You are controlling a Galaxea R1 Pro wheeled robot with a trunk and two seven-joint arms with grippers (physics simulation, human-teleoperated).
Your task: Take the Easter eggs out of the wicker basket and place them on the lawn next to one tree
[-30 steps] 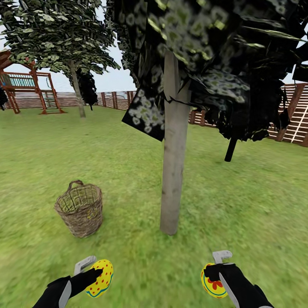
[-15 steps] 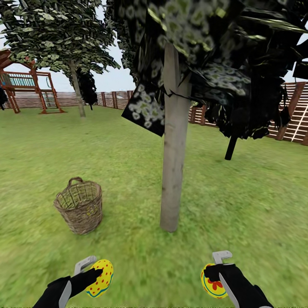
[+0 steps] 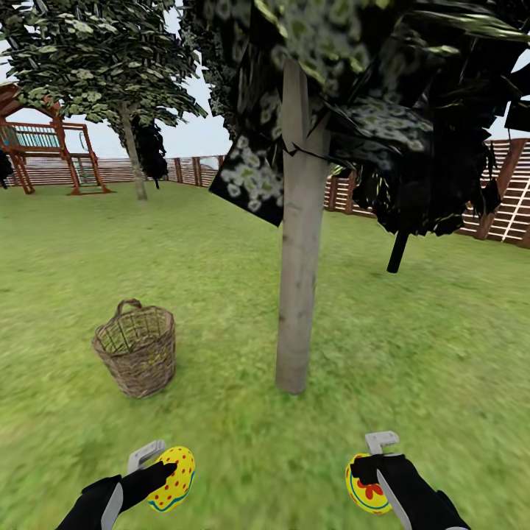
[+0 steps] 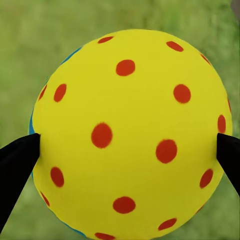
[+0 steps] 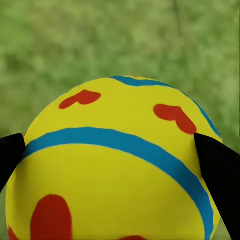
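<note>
Two of the three Easter eggs are carried clear of the lawn, one in each gripper, presumably so that both can be set down by the tree in a single trip. The red-dotted egg is clamped between the fingers of the left gripper at about 7 o'clock in the head view; the egg with the blue band is clamped in the right gripper at about 5 o'clock. The pale trunk is seen dead ahead, toward 12 o'clock, and the wicker basket stands upright at about 8 o'clock, near the trunk but apart from it. Some yellow shows through its weave, so the third egg seems to be lying inside.

The grip itself is shown better by the wrist views: in the left one, dark fingertips are pressed to opposite sides of the dotted egg; in the right one the banded egg (red hearts above the band) is pinched likewise. The trunk and basket are given by the head view, with blurred grass behind the eggs in the wrist views.
</note>
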